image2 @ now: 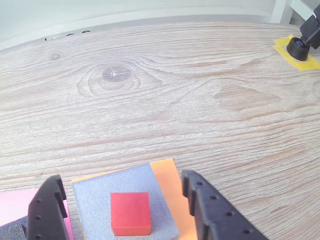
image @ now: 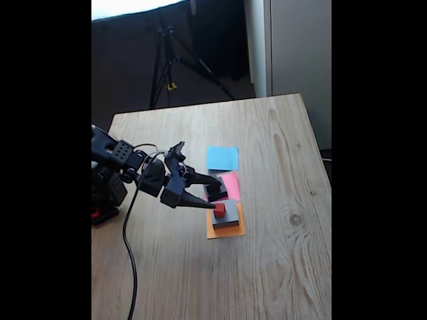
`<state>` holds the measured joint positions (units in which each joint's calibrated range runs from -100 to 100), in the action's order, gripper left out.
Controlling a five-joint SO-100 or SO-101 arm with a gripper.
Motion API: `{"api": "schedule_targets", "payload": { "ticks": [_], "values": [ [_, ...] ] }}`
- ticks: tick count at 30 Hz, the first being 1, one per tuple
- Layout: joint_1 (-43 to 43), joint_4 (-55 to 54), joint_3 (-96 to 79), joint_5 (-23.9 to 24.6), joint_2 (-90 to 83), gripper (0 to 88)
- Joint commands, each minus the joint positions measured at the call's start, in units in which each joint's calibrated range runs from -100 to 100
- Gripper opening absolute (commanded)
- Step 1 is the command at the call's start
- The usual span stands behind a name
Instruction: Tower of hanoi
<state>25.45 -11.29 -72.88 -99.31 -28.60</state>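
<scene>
I hold the claw (image2: 122, 210) wide open, its fingers either side of the red cube (image2: 130, 213), which sits on a grey block (image2: 90, 205) over the orange square (image2: 167, 182). If I close off-centre, I could twist the cube or shove the block off its square.

Legible text, labels, brands, numbers, signs: none in either view. The light wooden table (image: 280, 200), the small red cube (image2: 130, 213), the grey foam block (image2: 95, 200) beneath it, and the flat blue (image: 222, 158), pink (image: 232, 183) and orange (image2: 170, 185) paper squares all carry plain, unmarked surfaces.
</scene>
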Motion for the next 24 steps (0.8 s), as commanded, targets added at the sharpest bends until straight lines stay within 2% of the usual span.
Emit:
{"api": "schedule_targets", "payload": {
  "ticks": [1,24],
  "values": [
    [0.2,-6.4,-1.7,-0.7,2.2,27.1],
    [1.1,-22.7,-6.1,-0.7,15.9,26.5]
  ]
}}
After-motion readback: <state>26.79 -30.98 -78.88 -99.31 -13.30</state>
